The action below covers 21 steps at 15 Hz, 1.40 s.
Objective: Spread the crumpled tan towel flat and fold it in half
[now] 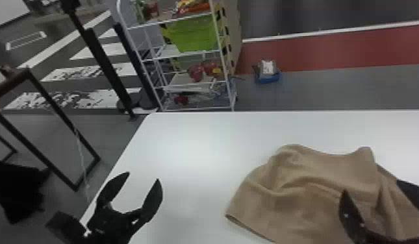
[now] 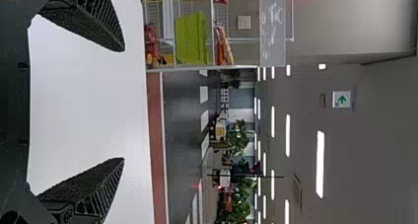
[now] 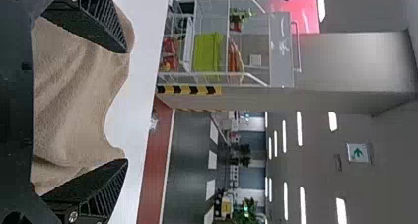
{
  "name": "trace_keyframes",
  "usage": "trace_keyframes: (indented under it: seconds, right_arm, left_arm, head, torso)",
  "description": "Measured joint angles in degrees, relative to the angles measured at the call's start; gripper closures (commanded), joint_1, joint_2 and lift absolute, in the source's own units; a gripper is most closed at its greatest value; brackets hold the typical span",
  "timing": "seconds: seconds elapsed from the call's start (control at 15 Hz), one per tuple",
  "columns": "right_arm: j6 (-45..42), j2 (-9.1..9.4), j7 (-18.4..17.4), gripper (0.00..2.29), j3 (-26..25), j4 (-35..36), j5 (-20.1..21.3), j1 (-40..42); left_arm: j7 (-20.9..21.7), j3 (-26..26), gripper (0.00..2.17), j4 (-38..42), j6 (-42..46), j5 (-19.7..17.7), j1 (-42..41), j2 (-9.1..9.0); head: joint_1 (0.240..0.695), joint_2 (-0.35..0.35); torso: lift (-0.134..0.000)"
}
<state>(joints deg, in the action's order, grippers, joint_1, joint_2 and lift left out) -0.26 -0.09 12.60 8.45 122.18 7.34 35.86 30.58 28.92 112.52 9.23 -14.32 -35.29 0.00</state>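
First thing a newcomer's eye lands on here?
Most likely the crumpled tan towel, heaped on the right part of the white table, with the open right gripper close by. Next, the black left gripper, open near the table's left edge. Beyond the table, the bright green container on the white rack also stands out.

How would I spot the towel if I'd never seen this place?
Find the big white table in the head view. On its right-hand part lies a rumpled tan towel, with the robot's open right hand close by. Its soft, wavy folds set it apart from the smooth tabletop and that hard black hand.
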Motion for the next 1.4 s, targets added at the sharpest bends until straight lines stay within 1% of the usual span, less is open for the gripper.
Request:
trace_keyframes:
  seconds: [0.13, 0.27, 0.4, 0.53, 0.6, 0.67, 0.73, 0.8, 0.87, 0.93, 1.07, 1.13, 1.2, 1.27, 1.33, 1.4]
  right_arm:
    - [10.04, -0.26, 5.1, 0.11, 0.03, 5.4, 2.07, 0.45]
    - [18.91, -2.59, 14.84, 0.13, -1.97, 11.39, 3.6, 1.37]
    - [23.29, -4.68, 22.37, 0.14, -5.28, 16.07, 4.57, 2.62]
    - [25.81, -6.89, 26.56, 0.14, -9.17, 19.1, 4.83, 4.26]
    - [25.97, -8.35, 30.23, 0.14, -11.41, 19.94, 4.86, 5.14]
    - [25.57, -9.66, 33.05, 0.14, -13.73, 20.59, 4.87, 6.11]
    - [25.27, -10.53, 34.27, 0.14, -15.57, 21.01, 4.88, 6.91]
    - [25.09, -11.33, 34.65, 0.14, -17.42, 21.16, 4.83, 7.66]
    - [25.07, -11.89, 34.6, 0.14, -18.86, 20.77, 4.54, 8.05]
    - [25.1, -12.07, 34.53, 0.14, -19.85, 20.03, 4.12, 8.09]
    - [25.23, -11.54, 34.5, 0.14, -21.86, 18.59, 2.86, 7.19]
    - [25.5, -10.96, 34.5, 0.14, -22.85, 18.42, 2.25, 6.6]
    - [26.13, -10.17, 34.5, 0.14, -23.99, 18.38, 1.73, 5.81]
    - [27.0, -9.58, 34.5, 0.14, -24.76, 18.38, 1.44, 5.12]
    - [27.55, -9.25, 34.5, 0.14, -25.1, 18.38, 1.34, 4.78]
    - [27.86, -8.96, 34.48, 0.14, -25.25, 18.39, 1.29, 4.61]
  left_arm:
    - [0.01, 0.09, 0.1, 0.13, -0.05, 0.0, 0.05, 0.0]
    - [0.01, 0.12, 0.1, 0.17, -0.26, 0.05, 0.13, 0.0]
    - [0.05, 0.04, 0.1, 0.3, -0.42, 0.16, 0.21, 0.0]
    - [0.05, 0.14, 0.1, 0.93, -0.9, 0.32, 0.06, 0.0]
    - [0.02, 0.38, 0.1, 1.61, -1.34, 0.46, -0.18, 0.0]
    - [0.08, 0.51, 0.1, 2.11, -1.66, 0.66, -0.33, 0.0]
    - [0.66, 0.51, 0.1, 2.35, -1.8, 1.05, -0.38, 0.0]
    - [3.3, 0.43, 0.13, 2.49, -1.84, 1.84, -0.39, 0.0]
    - [7.2, 0.38, 0.15, 2.52, -1.84, 2.71, -0.34, 0.0]
    - [10.46, 0.33, 0.17, 2.46, -1.82, 3.44, -0.24, 0.0]
    - [16.96, -0.04, 0.21, 2.36, -1.76, 6.37, 0.01, 0.0]
    - [19.6, -0.41, 0.28, 2.47, -1.75, 8.33, 0.1, 0.0]
    - [21.44, -1.26, 0.29, 2.75, -1.77, 11.11, 0.21, 0.0]
    - [22.69, -2.59, 0.29, 2.94, -1.9, 14.39, 0.44, 0.0]
    - [24.17, -3.8, 0.29, 3.06, -2.52, 17.57, 0.88, 0.0]
    - [26.86, -5.03, 0.29, 3.14, -4.65, 21.25, 1.9, 0.0]
  head:
    - [0.695, 0.35]
    - [0.695, 0.35]
    - [0.695, 0.35]
    - [0.695, 0.35]
    - [0.695, 0.35]
    - [0.695, 0.35]
    - [0.695, 0.35]
    - [0.695, 0.35]
    - [0.695, 0.335]
    - [0.695, 0.271]
    - [0.695, 0.21]
    - [0.695, 0.178]
    - [0.695, 0.144]
    - [0.695, 0.116]
    - [0.695, 0.054]
    - [0.695, 0.033]
  torso:
    - [-0.123]
    - [-0.123]
    - [-0.123]
    - [-0.123]
    - [-0.123]
    - [-0.123]
    - [-0.123]
    - [-0.123]
    - [-0.123]
    - [-0.123]
    - [-0.123]
    - [-0.123]
    - [-0.123]
    - [-0.123]
    - [-0.123]
    - [-0.123]
